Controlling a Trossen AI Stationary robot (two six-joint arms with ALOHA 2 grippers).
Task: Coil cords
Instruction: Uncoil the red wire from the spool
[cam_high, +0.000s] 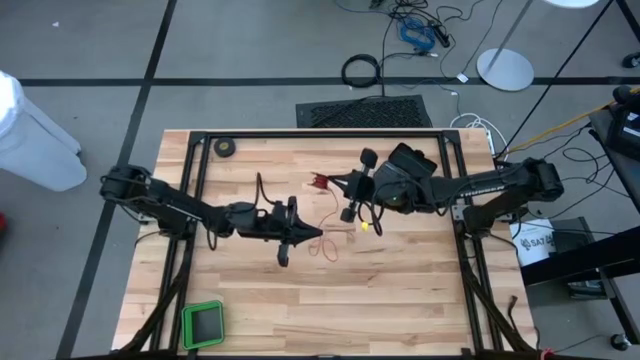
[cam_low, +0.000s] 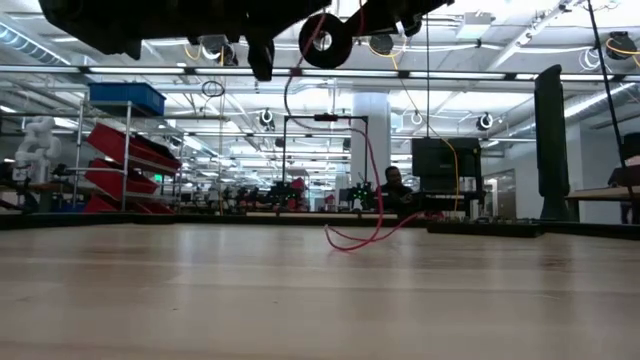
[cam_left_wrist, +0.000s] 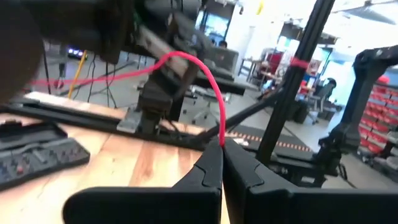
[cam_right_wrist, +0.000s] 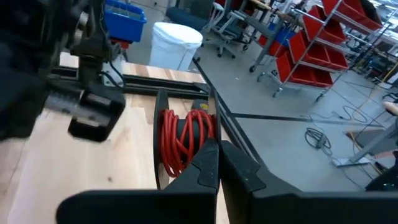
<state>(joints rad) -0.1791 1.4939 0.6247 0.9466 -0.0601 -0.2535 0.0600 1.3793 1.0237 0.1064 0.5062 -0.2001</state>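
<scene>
Left gripper (cam_left_wrist: 222, 163): fingers pressed together, pinching the thin red wire (cam_left_wrist: 193, 65) at the tips; over the table's middle in the high view, raised off the wood.
Right gripper (cam_right_wrist: 219, 163): fingers closed on the rim of the small black reel (cam_right_wrist: 163, 140); red wire is wound round its core.
Red wire: arcs up from the left gripper's tips toward the other arm in the left wrist view; in the high view a loose loop lies on the table between the two grippers; in the low view it hangs from above and its lowest bend touches the tabletop.
Reel: held up in the air, seen near the top edge in the low view.
Wooden table (cam_high: 400, 290): light planks, black frame.
Tape roll (cam_high: 226, 147): near the far left corner, well apart from both grippers.
Green tray (cam_high: 203, 325): near the front left edge.
Background: a person sits far off in the low view.
</scene>
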